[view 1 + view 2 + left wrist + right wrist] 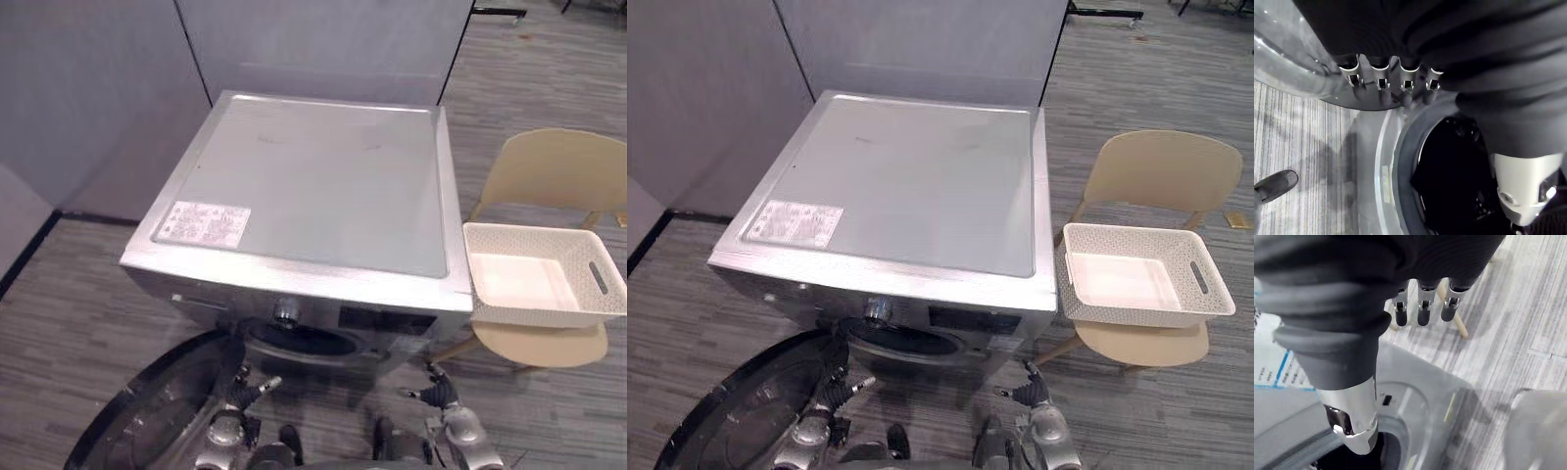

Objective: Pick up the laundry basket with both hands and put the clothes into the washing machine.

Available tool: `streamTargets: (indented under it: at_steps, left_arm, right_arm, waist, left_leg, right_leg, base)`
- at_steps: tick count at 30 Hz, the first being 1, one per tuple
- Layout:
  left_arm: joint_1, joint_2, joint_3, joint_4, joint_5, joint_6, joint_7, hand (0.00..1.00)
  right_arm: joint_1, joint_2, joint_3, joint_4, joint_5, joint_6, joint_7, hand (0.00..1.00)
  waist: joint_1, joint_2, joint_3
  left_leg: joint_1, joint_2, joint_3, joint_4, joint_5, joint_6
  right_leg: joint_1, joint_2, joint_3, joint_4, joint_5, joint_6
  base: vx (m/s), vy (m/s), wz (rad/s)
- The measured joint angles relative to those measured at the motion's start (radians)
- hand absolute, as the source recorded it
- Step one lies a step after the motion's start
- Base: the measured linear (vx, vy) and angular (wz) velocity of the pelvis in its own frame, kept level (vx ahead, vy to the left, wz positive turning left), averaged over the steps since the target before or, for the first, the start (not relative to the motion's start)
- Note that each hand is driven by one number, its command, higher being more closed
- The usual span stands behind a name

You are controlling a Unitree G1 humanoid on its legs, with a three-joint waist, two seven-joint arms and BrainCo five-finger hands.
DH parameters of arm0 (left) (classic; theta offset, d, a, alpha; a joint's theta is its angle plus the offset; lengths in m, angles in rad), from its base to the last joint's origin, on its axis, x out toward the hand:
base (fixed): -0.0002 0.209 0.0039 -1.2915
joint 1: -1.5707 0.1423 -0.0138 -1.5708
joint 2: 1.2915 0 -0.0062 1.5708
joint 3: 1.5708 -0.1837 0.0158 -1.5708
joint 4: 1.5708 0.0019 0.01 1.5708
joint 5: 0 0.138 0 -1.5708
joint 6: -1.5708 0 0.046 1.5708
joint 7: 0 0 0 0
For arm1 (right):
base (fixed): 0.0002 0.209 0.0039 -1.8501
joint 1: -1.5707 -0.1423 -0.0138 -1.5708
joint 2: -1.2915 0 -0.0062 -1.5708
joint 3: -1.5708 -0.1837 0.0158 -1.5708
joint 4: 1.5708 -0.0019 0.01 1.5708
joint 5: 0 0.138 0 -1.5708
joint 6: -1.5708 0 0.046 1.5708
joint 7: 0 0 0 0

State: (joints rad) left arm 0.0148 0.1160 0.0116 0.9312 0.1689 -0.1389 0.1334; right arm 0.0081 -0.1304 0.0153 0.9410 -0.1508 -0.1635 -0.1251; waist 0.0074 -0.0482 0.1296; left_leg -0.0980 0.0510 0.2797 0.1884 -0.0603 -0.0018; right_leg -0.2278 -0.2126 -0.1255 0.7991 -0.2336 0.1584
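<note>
A white perforated laundry basket (534,311) stands on a beige chair (558,166) to the right of the silver washing machine (313,186); its inside looks bare and white. The machine's round door (167,411) hangs open at the lower left, leaving the dark drum opening (299,341) uncovered. My left hand (245,392) and right hand (438,394) hover low in front of the machine, either side of the opening, both holding nothing. In the left wrist view the fingers (1381,81) hang relaxed above the drum (1449,186), whose inside is dark. The right hand's fingers (1422,313) are relaxed too.
Grey partition panels (98,88) stand behind and to the left of the machine. Striped grey carpet (59,313) surrounds it. The open door takes up the floor space at my lower left, and the chair with the basket sits close to the machine's right side.
</note>
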Motion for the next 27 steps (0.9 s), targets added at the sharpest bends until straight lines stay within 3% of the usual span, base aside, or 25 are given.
streamTargets:
  at_steps: [1, 2, 3, 4, 5, 6, 8, 10, 11, 12, 13, 15, 16, 18, 19, 21, 25, 27]
  left_arm:
    - [0.007, 0.003, 0.001, -0.004, 0.0, 0.001, 0.0, 0.0]
    - [0.02, -0.003, 0.022, -0.01, 0.0, 0.008, 0.002, 0.0]
    - [0.028, -0.027, 0.028, -0.012, 0.0, 0.013, 0.002, 0.0]
    - [0.027, -0.036, 0.027, -0.018, 0.0, 0.013, 0.003, 0.0]
    - [0.011, -0.038, 0.019, -0.019, -0.001, 0.011, 0.003, 0.0]
    - [-0.016, -0.062, 0.007, -0.018, -0.001, 0.014, 0.004, 0.0]
    - [-0.027, -0.074, -0.018, -0.019, -0.003, 0.01, 0.004, 0.0]
    - [-0.006, -0.075, -0.021, -0.019, -0.011, 0.01, 0.006, 0.0]
    - [-0.003, -0.071, -0.021, -0.021, -0.01, 0.009, 0.01, 0.0]
    - [0.0, -0.069, -0.024, -0.02, -0.008, 0.009, 0.013, 0.0]
    - [0.007, -0.067, -0.033, -0.021, -0.008, 0.009, 0.019, 0.0]
    - [0.011, -0.066, -0.049, -0.021, -0.008, 0.009, 0.021, 0.0]
    - [0.011, -0.066, -0.053, -0.021, -0.008, 0.009, 0.021, 0.0]
    - [0.008, -0.065, -0.067, -0.032, -0.008, 0.008, 0.022, 0.0]
    - [0.002, -0.056, -0.086, -0.055, -0.008, 0.008, 0.022, 0.0]
    - [0.001, -0.04, -0.105, -0.113, -0.008, 0.008, 0.025, 0.0]
    - [0.015, -0.035, -0.14, -0.288, -0.009, 0.008, 0.043, 0.0]
    - [0.031, -0.028, -0.135, -0.471, -0.01, -0.004, 0.046, 0.0]
  right_arm:
    - [-0.003, 0.003, 0.0, 0.01, 0.0, 0.0, 0.0, 0.0]
    - [-0.023, -0.008, 0.001, 0.029, 0.0, -0.001, -0.001, 0.0]
    - [-0.054, -0.027, 0.001, 0.033, 0.0, -0.003, -0.004, 0.0]
    - [-0.077, -0.033, 0.001, 0.035, 0.001, -0.004, -0.007, 0.0]
    - [-0.117, -0.036, 0.0, 0.037, 0.004, -0.005, -0.009, 0.0]
    - [-0.136, -0.054, -0.007, 0.048, 0.006, -0.005, -0.01, 0.0]
    - [-0.122, -0.055, -0.018, 0.064, 0.015, 0.0, -0.012, 0.0]
    - [-0.06, -0.046, -0.03, 0.063, 0.023, 0.004, -0.017, 0.0]
    - [-0.037, -0.04, -0.059, 0.062, 0.024, 0.013, -0.027, 0.0]
    - [-0.035, -0.033, -0.08, 0.062, 0.024, 0.015, -0.029, 0.0]
    - [-0.034, -0.036, -0.106, 0.062, 0.023, 0.016, -0.032, 0.0]
    - [-0.014, -0.046, -0.118, 0.061, 0.023, 0.016, -0.033, 0.0]
    - [0.001, -0.046, -0.119, 0.061, 0.023, 0.016, -0.034, 0.0]
    - [0.009, -0.048, -0.122, 0.059, 0.023, 0.016, -0.034, 0.0]
    - [0.021, -0.028, -0.135, 0.057, 0.023, 0.016, -0.033, 0.0]
    - [0.036, 0.001, -0.139, 0.052, 0.024, 0.015, -0.032, 0.0]
    - [0.064, 0.004, -0.142, 0.051, 0.024, 0.015, -0.032, 0.0]
    - [0.069, 0.005, -0.143, 0.052, 0.024, 0.015, -0.032, 0.0]
  waist:
    - [0.01, -0.016, -0.005]
    - [0.041, -0.006, -0.01]
    - [0.066, 0.03, -0.009]
    - [0.071, 0.052, -0.01]
    - [0.067, 0.059, 0.004]
    - [0.059, 0.111, 0.036]
    - [0.062, 0.139, 0.051]
    - [0.053, 0.131, 0.053]
    - [0.03, 0.092, 0.054]
    - [0.028, 0.084, 0.054]
    - [0.029, 0.073, 0.053]
    - [0.029, 0.072, 0.055]
    - [0.024, 0.081, 0.05]
    - [0.005, 0.106, 0.036]
    - [0.004, 0.099, 0.028]
    - [0.004, 0.075, 0.011]
    - [0.003, 0.079, -0.002]
    - [0.001, 0.085, -0.02]
  left_leg:
    - [-0.012, -0.006, -0.004, 0.025, 0.0, 0.0]
    - [-0.045, 0.002, -0.002, 0.063, 0.0, 0.0]
    - [-0.076, 0.031, 0.0, 0.053, 0.009, -0.003]
    - [-0.094, 0.042, 0.008, 0.043, 0.019, -0.001]
    - [-0.15, 0.048, 0.02, 0.045, 0.047, 0.005]
    - [-0.184, 0.078, -0.013, 0.06, 0.057, -0.014]
    - [-0.186, 0.089, -0.035, 0.043, 0.071, -0.039]
    - [-0.147, 0.074, -0.061, -0.055, 0.086, -0.081]
    - [-0.154, 0.047, -0.062, -0.079, 0.072, -0.109]
    - [-0.179, 0.034, -0.073, -0.025, 0.071, -0.099]
    - [-0.208, 0.03, -0.082, 0.104, 0.047, -0.064]
    - [-0.184, 0.056, -0.091, 0.25, -0.003, -0.04]
    - [-0.129, 0.074, -0.108, 0.261, -0.037, -0.062]
    - [-0.037, 0.065, -0.151, 0.127, -0.084, -0.077]
    - [-0.003, 0.053, -0.145, 0.027, -0.086, -0.056]
    - [0.003, 0.023, -0.145, -0.032, -0.053, -0.048]
    - [0.058, -0.025, -0.156, -0.1, -0.026, -0.021]
    - [0.072, -0.048, -0.169, -0.147, 0.001, -0.013]
  right_leg:
    - [0.014, 0.002, 0.005, 0.005, -0.003, 0.009]
    - [0.053, 0.037, 0.015, -0.115, -0.03, 0.017]
    - [0.079, 0.082, 0.015, -0.252, -0.028, 0.012]
    - [0.091, 0.098, 0.013, -0.322, -0.032, -0.011]
    - [0.101, 0.104, 0.002, -0.432, -0.055, -0.097]
    - [0.115, 0.14, -0.026, -0.493, -0.001, -0.109]
    - [0.143, 0.164, -0.047, -0.552, 0.039, -0.118]
    - [0.144, 0.151, -0.087, -0.55, 0.049, -0.13]
    - [0.122, 0.12, -0.099, -0.552, 0.052, -0.144]
    - [0.102, 0.099, -0.109, -0.549, 0.063, -0.161]
    - [0.078, 0.07, -0.115, -0.548, 0.085, -0.161]
    - [0.066, 0.057, -0.106, -0.548, 0.106, -0.149]
    - [0.066, 0.058, -0.105, -0.548, 0.114, -0.137]
    - [0.065, 0.066, -0.102, -0.557, 0.128, -0.112]
    - [0.067, 0.068, -0.105, -0.588, 0.15, -0.089]
    - [0.079, 0.054, -0.114, -0.646, 0.199, -0.074]
    - [0.143, 0.023, -0.122, -0.72, 0.243, -0.049]
    - [0.159, 0.01, -0.13, -0.766, 0.266, -0.036]
  base:
    - [-0.19, -0.087, 0.22]
    - [-0.21, -0.044, -0.34]
    - [-0.25, -0.018, -0.55]
    - [-0.32, -0.045, -0.43]
    - [-0.42, -0.102, 0.02]
    - [-0.44, -0.119, 0.2]
    - [-0.34, -0.039, 0.31]
    - [-0.26, -0.035, 0.56]
    - [-0.18, 0.001, 0.5]
    - [-0.19, 0.045, 0.29]
    - [-0.13, 0.055, -0.02]
    - [-0.15, 0.13, -0.13]
    - [-0.11, 0.162, -0.04]
    - [-0.05, 0.185, 0.02]
    - [-0.06, 0.167, 0.03]
    - [-0.04, 0.132, 0.15]
    - [0.0, 0.133, 0.13]
    - [0.04, 0.107, 0.1]
